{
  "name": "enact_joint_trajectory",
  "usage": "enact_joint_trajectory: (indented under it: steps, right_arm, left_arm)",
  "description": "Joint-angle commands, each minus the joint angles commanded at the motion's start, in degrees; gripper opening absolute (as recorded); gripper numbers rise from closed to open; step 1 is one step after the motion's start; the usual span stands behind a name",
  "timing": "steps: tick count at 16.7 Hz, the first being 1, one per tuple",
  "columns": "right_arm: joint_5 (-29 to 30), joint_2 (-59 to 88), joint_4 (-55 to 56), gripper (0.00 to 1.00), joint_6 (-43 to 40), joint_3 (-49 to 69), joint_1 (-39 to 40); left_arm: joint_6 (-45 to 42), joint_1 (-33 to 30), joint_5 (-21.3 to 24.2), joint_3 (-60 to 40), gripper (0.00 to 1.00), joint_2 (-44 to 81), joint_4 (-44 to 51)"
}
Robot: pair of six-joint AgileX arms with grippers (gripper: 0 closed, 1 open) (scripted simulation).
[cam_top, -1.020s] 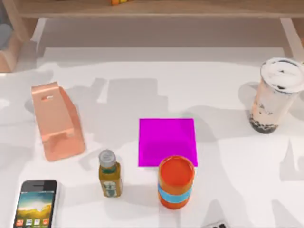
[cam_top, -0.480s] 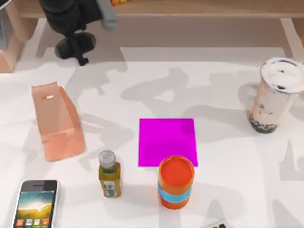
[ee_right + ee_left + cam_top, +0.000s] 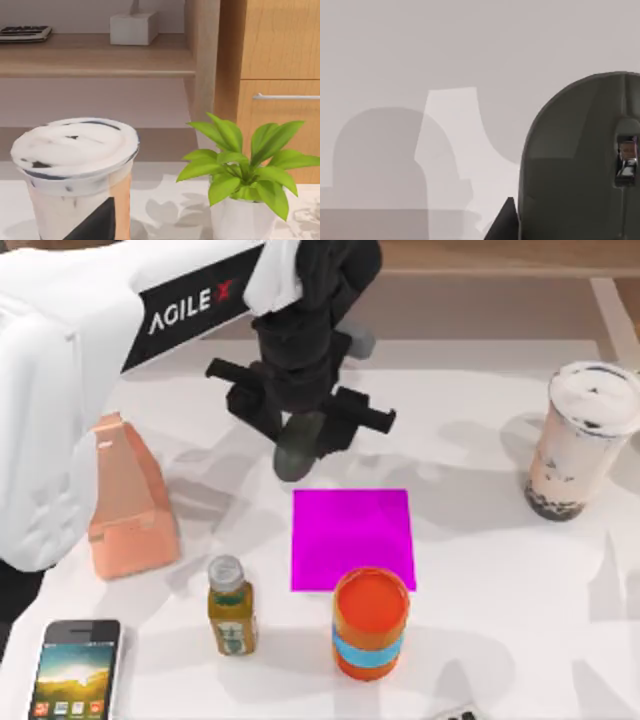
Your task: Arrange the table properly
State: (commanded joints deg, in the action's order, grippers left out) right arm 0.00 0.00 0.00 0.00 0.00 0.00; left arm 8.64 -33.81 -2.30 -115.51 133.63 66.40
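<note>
The white table (image 3: 480,430) carries a magenta mat (image 3: 350,538) at its middle. Just behind the mat's far left corner, above the table, my left gripper (image 3: 300,435) is shut on a dark grey mouse (image 3: 298,454). The left wrist view shows the mouse (image 3: 575,160) close up over bare white tabletop (image 3: 420,60). An orange cup with a blue band (image 3: 370,625) stands at the mat's near edge. My right arm is parked off the table's right side; a dark part of my right gripper (image 3: 97,222) shows in front of the bubble tea cup (image 3: 75,175).
A salmon phone stand (image 3: 125,500), a small juice bottle (image 3: 230,608) and a phone (image 3: 75,668) occupy the left half. The bubble tea cup (image 3: 580,440) stands far right beside a potted plant (image 3: 245,170). A wooden shelf (image 3: 480,255) runs along the back.
My left arm has swung from the back left corner toward the table's middle, carrying the mouse to just behind the magenta mat. Nothing on the table has moved.
</note>
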Motion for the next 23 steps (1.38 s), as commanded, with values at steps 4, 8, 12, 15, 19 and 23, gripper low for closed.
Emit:
enact_joint_trajectory:
  steps: [4, 8, 12, 15, 19, 23]
  right_arm:
    - [0.0, 0.0, 0.0, 1.00, 0.0, 0.0, 0.0]
    - [0.0, 0.0, 0.0, 1.00, 0.0, 0.0, 0.0]
    - [0.0, 0.0, 0.0, 1.00, 0.0, 0.0, 0.0]
    - [0.0, 0.0, 0.0, 1.00, 0.0, 0.0, 0.0]
    - [0.0, 0.0, 0.0, 1.00, 0.0, 0.0, 0.0]
    - [0.0, 0.0, 0.0, 1.00, 0.0, 0.0, 0.0]
  left_arm:
    - [19.8, -5.1, 1.8, 1.6, 0.00, 1.6, 0.6]
    - [29.9, -7.7, 2.9, 2.4, 0.00, 2.3, 1.1]
    - [31.3, -8.0, 3.0, 2.5, 0.00, 2.4, 1.2]
    - [31.2, -7.7, 3.0, 2.4, 0.00, 2.2, 1.2]
    - [31.3, -7.9, 3.1, 3.5, 0.00, 2.7, -0.1]
    - [31.3, -8.0, 3.0, 4.0, 0.00, 2.8, -0.7]
